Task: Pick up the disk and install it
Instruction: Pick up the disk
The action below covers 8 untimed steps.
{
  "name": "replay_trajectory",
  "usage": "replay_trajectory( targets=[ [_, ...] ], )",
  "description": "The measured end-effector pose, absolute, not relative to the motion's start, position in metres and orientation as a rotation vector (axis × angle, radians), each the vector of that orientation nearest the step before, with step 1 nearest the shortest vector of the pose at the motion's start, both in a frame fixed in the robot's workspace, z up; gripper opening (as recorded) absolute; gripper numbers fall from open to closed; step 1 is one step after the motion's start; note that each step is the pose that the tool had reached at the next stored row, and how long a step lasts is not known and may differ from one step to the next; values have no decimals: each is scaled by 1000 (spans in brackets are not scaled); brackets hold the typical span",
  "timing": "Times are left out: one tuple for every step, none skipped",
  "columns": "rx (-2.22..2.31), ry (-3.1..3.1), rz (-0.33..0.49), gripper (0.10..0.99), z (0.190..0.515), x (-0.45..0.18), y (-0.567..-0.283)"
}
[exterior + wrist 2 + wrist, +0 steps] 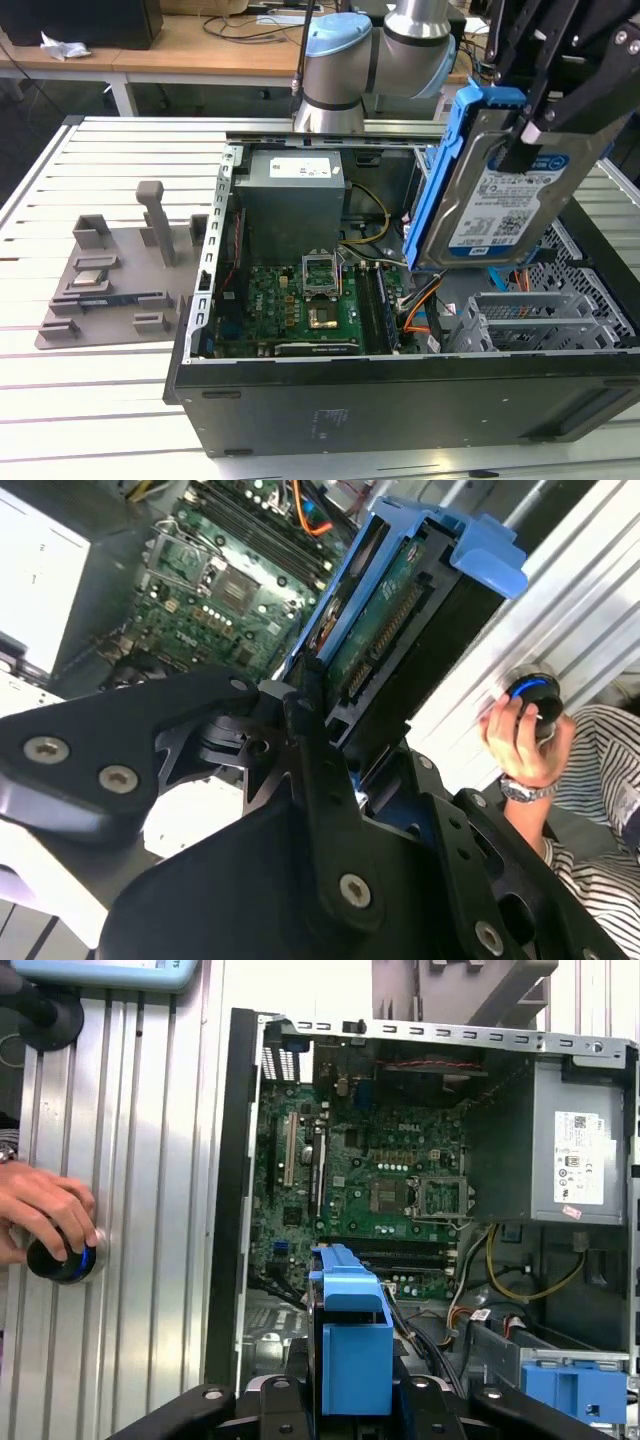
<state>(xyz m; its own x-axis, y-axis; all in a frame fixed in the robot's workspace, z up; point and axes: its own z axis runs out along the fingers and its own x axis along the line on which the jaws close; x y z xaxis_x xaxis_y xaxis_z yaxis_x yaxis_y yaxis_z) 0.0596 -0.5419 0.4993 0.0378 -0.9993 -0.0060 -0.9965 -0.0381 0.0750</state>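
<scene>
Slatted metal counter (90, 400), wooden desks (200, 45) behind the open computer case (400, 410), case lying on the counter, gripper (522, 148) clamped on the disk (480, 215), disk held on edge above the case, off the motherboard (320, 300), person's hand (45, 1210) on a knob (65, 1260) beside the case

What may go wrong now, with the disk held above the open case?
The disk hangs tilted in the gripper above the case; a slip might drop it onto the motherboard. Orange cables lie by the drive cage and might snag it. A hand beside the case might get struck.
</scene>
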Motion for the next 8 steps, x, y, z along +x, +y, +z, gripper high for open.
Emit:
replay_trajectory(
  targets=[
    [2226,-2143,-87,365,499,60,-545],
    [2226,-2143,-87,365,499,60,-546],
    [2226,-2143,-87,365,499,60,-549],
    [2226,-2143,-87,365,499,60,-550],
    [2226,-2143,-87,365,498,60,-553],
    [2226,-2143,-87,365,498,60,-556],
    [2226,-2143,-87,365,498,60,-558],
    [2226,-2143,-87,365,497,60,-559]
  ],
)
